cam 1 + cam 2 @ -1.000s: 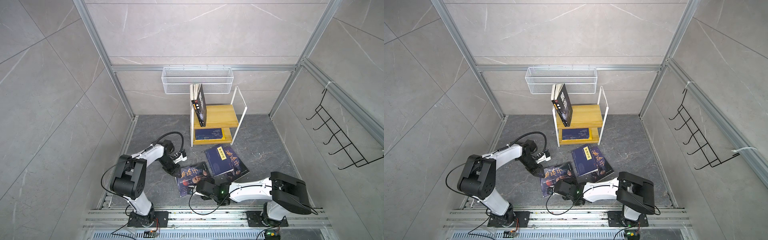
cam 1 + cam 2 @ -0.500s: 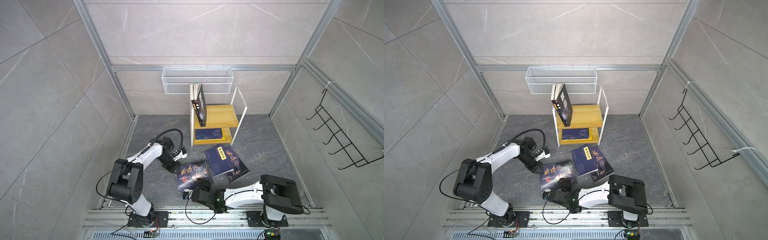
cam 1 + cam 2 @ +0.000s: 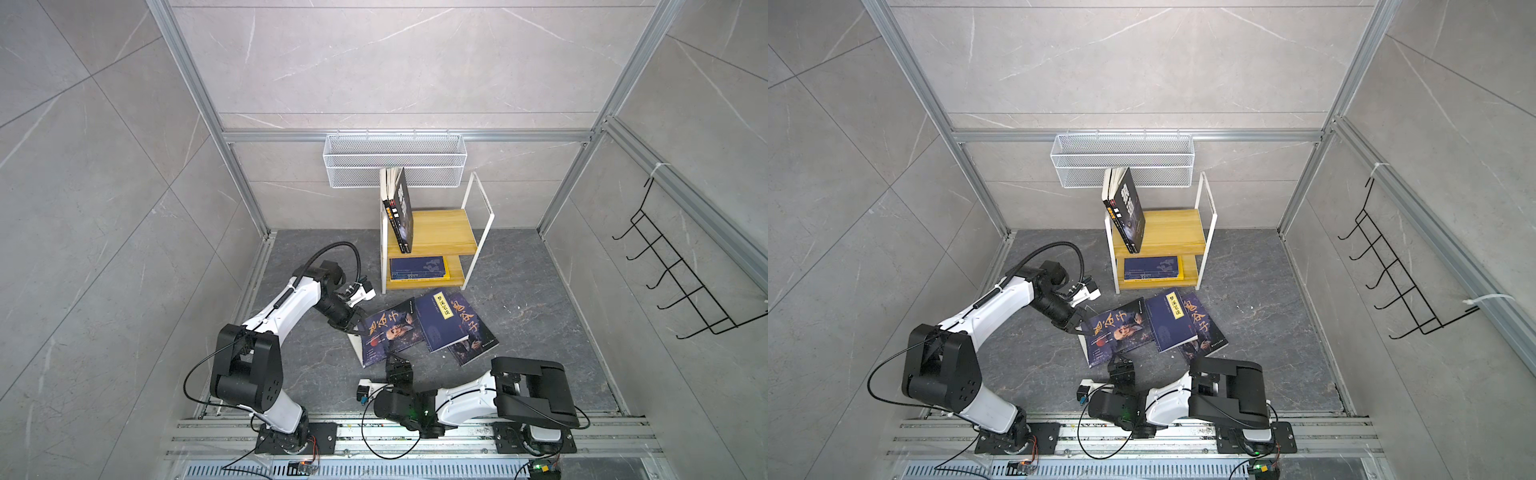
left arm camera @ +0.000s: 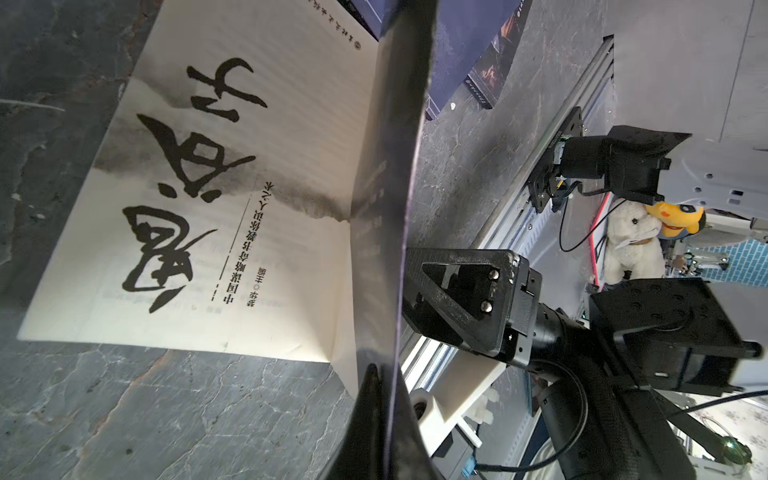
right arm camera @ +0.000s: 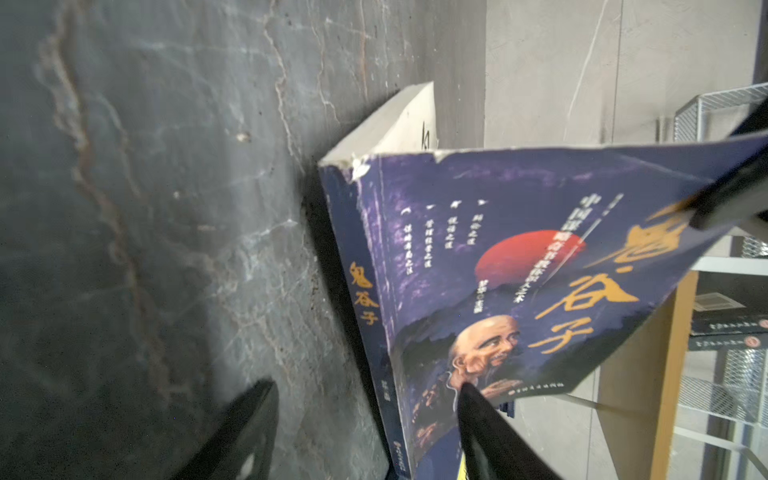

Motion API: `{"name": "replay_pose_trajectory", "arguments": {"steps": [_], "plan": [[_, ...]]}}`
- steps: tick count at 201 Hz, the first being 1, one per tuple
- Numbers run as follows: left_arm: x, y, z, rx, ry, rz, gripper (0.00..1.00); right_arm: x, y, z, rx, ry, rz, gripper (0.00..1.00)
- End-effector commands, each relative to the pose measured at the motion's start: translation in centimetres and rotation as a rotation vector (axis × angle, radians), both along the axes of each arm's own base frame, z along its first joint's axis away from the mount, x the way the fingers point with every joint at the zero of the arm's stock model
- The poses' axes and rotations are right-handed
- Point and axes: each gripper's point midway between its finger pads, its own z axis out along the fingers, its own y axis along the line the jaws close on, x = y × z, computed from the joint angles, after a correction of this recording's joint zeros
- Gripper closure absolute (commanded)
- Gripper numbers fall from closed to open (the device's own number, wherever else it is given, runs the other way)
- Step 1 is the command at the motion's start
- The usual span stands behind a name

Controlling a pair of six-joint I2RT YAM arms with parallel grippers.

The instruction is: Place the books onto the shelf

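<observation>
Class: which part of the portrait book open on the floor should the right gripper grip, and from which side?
Best grip the spine, coming in from the robot-base side. It is the bound edge facing the right gripper, whose open jaws stand at it. The left gripper pinches only the lifted front cover; the pages lie flat.
</observation>
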Motion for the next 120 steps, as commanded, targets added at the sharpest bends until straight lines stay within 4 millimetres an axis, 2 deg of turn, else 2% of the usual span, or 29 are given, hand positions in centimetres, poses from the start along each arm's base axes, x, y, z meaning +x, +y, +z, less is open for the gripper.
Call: {"name": "replay_pose_trajectory", "arguments": {"steps": [1,34,81,105,120], "plan": [[0.0,-0.7,3.3,-0.077,-0.008,0.025,1.0,0.5,-0.5,-1.0,-0.035,-0.062,0.005,0.26],[0.1,-0.5,5.1,-0.117,-0.017,0.054,1.0,1.7,-0.2,-0.8,0.014,-0.104,-0.016,0.23],[-0.3,-0.3,4.2,-0.111,0.001,0.06,1.0,4.2,0.9,0.4,0.077,-0.203,-0.027,0.22],[-0.2,-0.2,4.4,-0.119,0.006,0.073,1.0,5.2,1.7,1.0,0.107,-0.253,-0.016,0.26],[-0.3,-0.2,4.4,-0.122,0.006,0.072,1.0,5.8,2.3,1.7,0.145,-0.283,-0.008,0.32]]}}
